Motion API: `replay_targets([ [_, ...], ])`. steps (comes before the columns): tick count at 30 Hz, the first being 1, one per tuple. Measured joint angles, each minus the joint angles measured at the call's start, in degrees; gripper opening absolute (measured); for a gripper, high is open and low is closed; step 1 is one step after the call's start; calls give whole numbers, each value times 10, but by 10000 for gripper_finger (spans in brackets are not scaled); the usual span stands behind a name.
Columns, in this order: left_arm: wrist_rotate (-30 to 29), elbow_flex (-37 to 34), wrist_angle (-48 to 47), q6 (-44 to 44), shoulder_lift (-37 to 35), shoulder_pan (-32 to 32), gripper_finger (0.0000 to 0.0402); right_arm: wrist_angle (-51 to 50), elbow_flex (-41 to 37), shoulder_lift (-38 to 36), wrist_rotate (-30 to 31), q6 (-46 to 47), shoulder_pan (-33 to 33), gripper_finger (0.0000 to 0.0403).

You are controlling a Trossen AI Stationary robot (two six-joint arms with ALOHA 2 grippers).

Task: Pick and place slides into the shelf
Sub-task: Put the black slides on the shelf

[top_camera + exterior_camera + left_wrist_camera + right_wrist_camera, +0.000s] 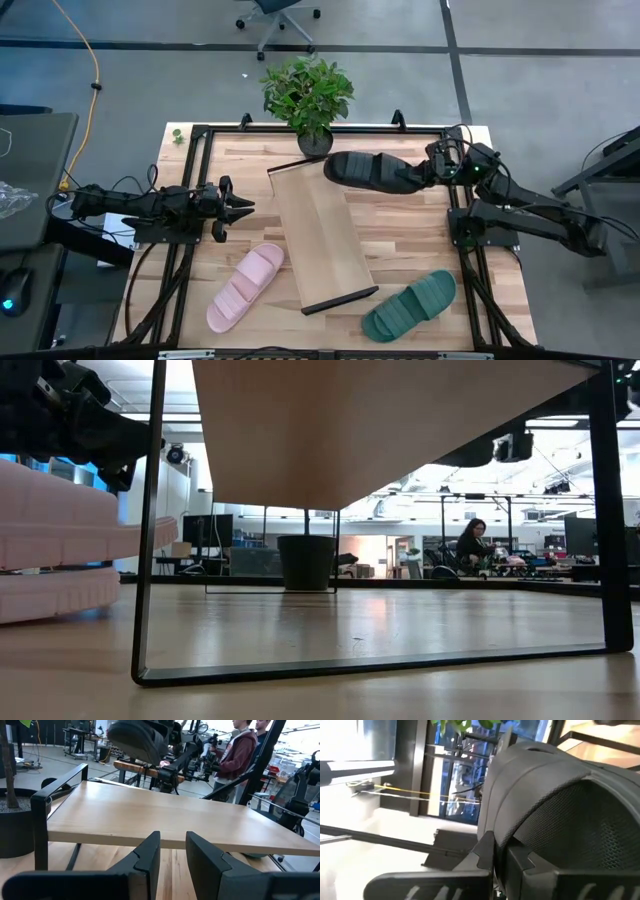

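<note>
The black slide (368,170) hangs in the air over the table's far side, its left end above the far right corner of the shelf (320,235); my right gripper (428,176) is shut on its right end. The pale pink slide (245,286) lies sole-down on the table left of the shelf, and the dark green slide (410,305) lies near its near right corner. My left gripper (240,205) waits open and level at the table's left, pointing at the shelf (165,820), touching nothing. My right gripper pinches a thin edge (496,837) at the black slide's right end between its two fingers. The fingers come in level from the table's right and lie along the slide. The slide juts out leftward, turned on its side and lifted clear of table and shelf.
A potted plant (308,100) stands at the table's far edge just behind the shelf's far end. Black frame rails (190,180) run along the table's left, right and far sides. People stand in the room beyond the table (240,750).
</note>
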Motion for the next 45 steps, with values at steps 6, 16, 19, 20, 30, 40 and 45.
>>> replay_targets([
  [6, 0, 0, 0, 0, 0, 0, 83, 30, 15, 62, -37, 0, 0, 0],
  [16, 0, 0, -10, 1, 0, 0, 83, -31, 115, 180, -115, -83, -21, 0],
  [19, 0, 0, -10, 1, 0, 0, 83, -43, 144, 217, -150, -105, -33, 0],
  [20, 0, 0, -10, 1, 0, 0, 83, -43, 154, 229, -160, -111, -36, 0],
  [30, 0, 0, -10, 2, 0, 0, 83, -67, 259, 344, -235, -162, -49, 0],
  [40, 0, 0, -11, 2, 0, 0, 83, -81, 313, 420, -265, -190, -49, 0],
  [45, 0, 0, -11, 2, 0, 0, 83, -77, 324, 441, -266, -190, -48, 0],
])
